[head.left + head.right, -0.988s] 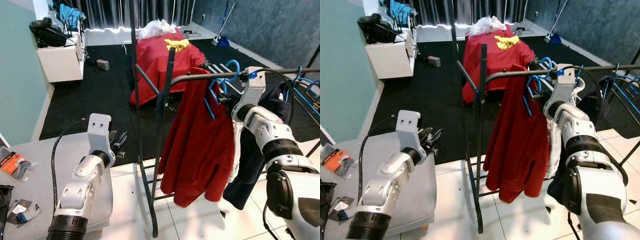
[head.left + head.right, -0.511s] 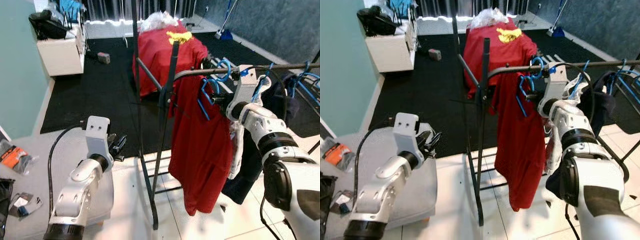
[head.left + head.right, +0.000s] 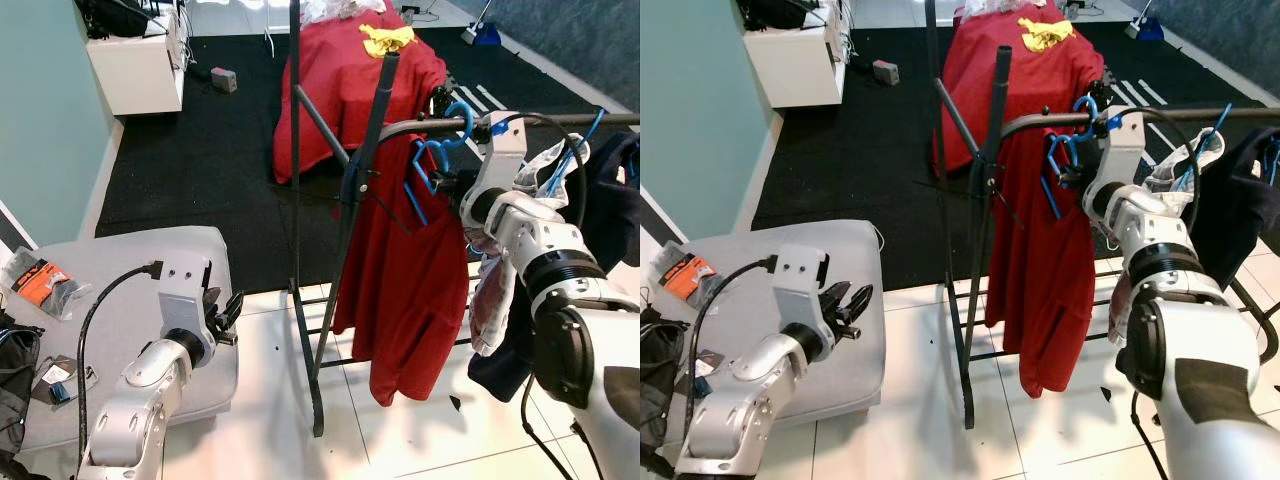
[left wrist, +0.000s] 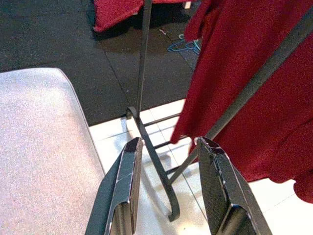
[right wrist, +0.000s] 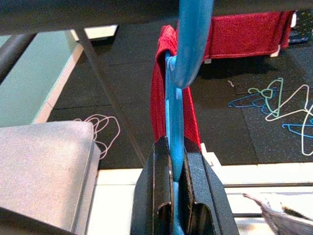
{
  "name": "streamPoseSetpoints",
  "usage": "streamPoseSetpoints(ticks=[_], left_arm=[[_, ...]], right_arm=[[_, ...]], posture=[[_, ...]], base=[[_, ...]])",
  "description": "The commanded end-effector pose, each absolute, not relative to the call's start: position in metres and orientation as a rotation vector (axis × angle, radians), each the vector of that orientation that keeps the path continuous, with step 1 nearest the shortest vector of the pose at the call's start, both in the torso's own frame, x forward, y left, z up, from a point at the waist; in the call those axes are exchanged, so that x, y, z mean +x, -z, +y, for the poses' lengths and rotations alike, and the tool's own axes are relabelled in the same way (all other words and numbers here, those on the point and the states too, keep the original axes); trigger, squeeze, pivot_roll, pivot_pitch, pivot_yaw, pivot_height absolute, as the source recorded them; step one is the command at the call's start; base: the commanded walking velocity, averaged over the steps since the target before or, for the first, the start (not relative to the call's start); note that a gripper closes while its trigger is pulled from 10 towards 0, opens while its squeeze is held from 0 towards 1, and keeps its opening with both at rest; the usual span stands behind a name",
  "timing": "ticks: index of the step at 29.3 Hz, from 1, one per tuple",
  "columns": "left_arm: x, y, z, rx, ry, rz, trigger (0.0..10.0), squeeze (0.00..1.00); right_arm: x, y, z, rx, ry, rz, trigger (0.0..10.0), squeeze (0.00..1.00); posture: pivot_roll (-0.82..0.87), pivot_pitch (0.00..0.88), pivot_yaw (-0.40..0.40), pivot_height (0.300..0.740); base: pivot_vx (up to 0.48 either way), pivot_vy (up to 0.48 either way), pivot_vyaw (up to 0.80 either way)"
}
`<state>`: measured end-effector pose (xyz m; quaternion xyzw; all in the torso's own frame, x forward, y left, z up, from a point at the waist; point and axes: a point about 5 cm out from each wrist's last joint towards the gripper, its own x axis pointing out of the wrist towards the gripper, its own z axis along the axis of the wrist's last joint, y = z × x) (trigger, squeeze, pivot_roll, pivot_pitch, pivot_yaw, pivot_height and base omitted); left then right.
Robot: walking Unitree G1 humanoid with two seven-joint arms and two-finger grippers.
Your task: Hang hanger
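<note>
Blue hanger (image 5: pixel 175 122) carrying a red garment (image 3: pixel 405 270), its hook over the rack rail (image 3: pixel 560 119). Right gripper (image 5: pixel 174 169) clamped on the hanger just below the hook. Left gripper (image 4: pixel 168 188) parted, holding nothing, low beside the grey tabletop (image 3: pixel 110 270).

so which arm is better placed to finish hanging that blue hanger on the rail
Right. The right gripper is shut on the blue hanger, whose hook sits at the rail. The left gripper is open, low beside the grey table.
</note>
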<state>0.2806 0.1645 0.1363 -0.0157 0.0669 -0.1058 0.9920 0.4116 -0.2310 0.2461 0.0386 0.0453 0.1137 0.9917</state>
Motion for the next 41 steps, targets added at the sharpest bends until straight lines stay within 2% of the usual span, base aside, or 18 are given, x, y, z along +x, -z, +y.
streamPoseSetpoints(ticks=[1, 7, 8, 9, 11, 12, 13, 14, 15, 16, 21, 26, 30, 31, 34, 37, 38, 41], left_arm=[[0.277, -0.135, 0.167, -0.010, 0.223, 0.156, 10.0, 0.00], [0.276, -0.136, 0.165, -0.004, 0.254, 0.173, 10.0, 0.00], [0.277, -0.137, 0.165, -0.005, 0.255, 0.172, 10.0, 0.00], [0.278, -0.138, 0.164, -0.005, 0.256, 0.170, 10.0, 0.00], [0.279, -0.139, 0.164, -0.006, 0.257, 0.168, 10.0, 0.00], [0.279, -0.139, 0.164, -0.008, 0.257, 0.164, 10.0, 0.00], [0.279, -0.139, 0.164, -0.008, 0.257, 0.164, 10.0, 0.00], [0.280, -0.140, 0.164, -0.011, 0.257, 0.155, 10.0, 0.00], [0.280, -0.140, 0.164, -0.011, 0.257, 0.155, 10.0, 0.00], [0.280, -0.141, 0.165, -0.016, 0.252, 0.148, 10.0, 0.00], [0.281, -0.140, 0.167, -0.030, 0.243, 0.141, 10.0, 0.00], [0.284, -0.136, 0.165, -0.040, 0.248, 0.148, 10.0, 0.00], [0.284, -0.133, 0.164, -0.042, 0.262, 0.155, 10.0, 0.00], [0.284, -0.131, 0.163, -0.032, 0.269, 0.161, 10.0, 0.00], [0.284, -0.131, 0.163, -0.032, 0.269, 0.161, 10.0, 0.00], [0.287, -0.129, 0.161, -0.035, 0.194, 0.133, 10.0, 0.00], [0.287, -0.129, 0.161, -0.035, 0.194, 0.133, 10.0, 0.00], [0.286, -0.125, 0.163, -0.156, 0.112, 0.164, 10.0, 0.00]], right_arm=[[0.412, -0.253, -0.235, 0.089, -0.214, 0.069, 10.0, 0.00], [0.410, -0.246, -0.239, 0.106, -0.206, 0.115, 10.0, 0.00], [0.410, -0.245, -0.239, 0.104, -0.205, 0.120, 10.0, 0.37], [0.410, -0.245, -0.240, 0.100, -0.203, 0.121, 10.0, 0.95], [0.409, -0.245, -0.240, 0.096, -0.202, 0.121, 10.0, 0.95], [0.410, -0.246, -0.241, 0.074, -0.192, 0.116, 10.0, 1.00], [0.410, -0.246, -0.241, 0.074, -0.192, 0.116, 10.0, 1.00], [0.410, -0.251, -0.244, 0.024, -0.165, 0.085, 10.0, 0.20], [0.410, -0.251, -0.244, 0.024, -0.165, 0.085, 10.0, 0.20], [0.410, -0.259, -0.246, -0.003, -0.151, 0.042, 10.0, 0.00], [0.410, -0.270, -0.246, -0.045, -0.153, -0.032, 10.0, 0.00], [0.404, -0.256, -0.239, -0.019, -0.199, -0.037, 10.0, 0.00], [0.392, -0.246, -0.235, -0.008, -0.196, -0.042, 10.0, 0.00], [0.380, -0.241, -0.231, -0.007, -0.185, -0.042, 10.0, 0.00], [0.380, -0.241, -0.231, -0.007, -0.185, -0.042, 10.0, 0.00], [0.324, -0.216, -0.193, -0.054, -0.205, -0.008, 10.0, 0.00], [0.324, -0.216, -0.193, -0.054, -0.205, -0.008, 10.0, 0.00], [0.293, -0.198, -0.155, -0.071, -0.272, -0.050, 10.0, 0.00]], posture=[[0.05, 0.177, -0.021, 0.740], [0.05, 0.167, -0.011, 0.740], [0.05, 0.162, -0.010, 0.740], [0.04, 0.158, -0.012, 0.740], [0.04, 0.158, -0.012, 0.740], [0.04, 0.146, -0.015, 0.740], [0.04, 0.146, -0.015, 0.740], [0.03, 0.136, -0.020, 0.740], [0.03, 0.136, -0.020, 0.740], [0.02, 0.104, -0.024, 0.740], [0.00, 0.079, -0.024, 0.740], [-0.03, 0.023, 0.009, 0.740], [-0.05, 0.009, 0.026, 0.740], [-0.06, 0.003, 0.032, 0.740], [-0.06, 0.003, 0.032, 0.740], [-0.04, 0.000, 0.004, 0.740], [-0.04, 0.000, 0.004, 0.740], [-0.05, 0.000, 0.006, 0.740]], base=[[0.000, 0.000, 0.00], [0.000, 0.000, 0.00], [0.000, 0.000, 0.00], [0.000, 0.000, 0.00], [0.000, 0.000, 0.00], [0.000, 0.000, 0.00], [0.000, 0.000, 0.00], [0.000, 0.000, 0.00], [0.000, 0.000, 0.00], [0.000, 0.000, 0.00], [0.000, 0.000, 0.00], [0.000, 0.000, 0.00], [0.000, 0.000, 0.00], [0.000, 0.000, 0.00], [0.000, 0.000, 0.00], [0.000, 0.000, 0.00], [0.000, 0.000, 0.00], [0.000, 0.000, 0.00]])
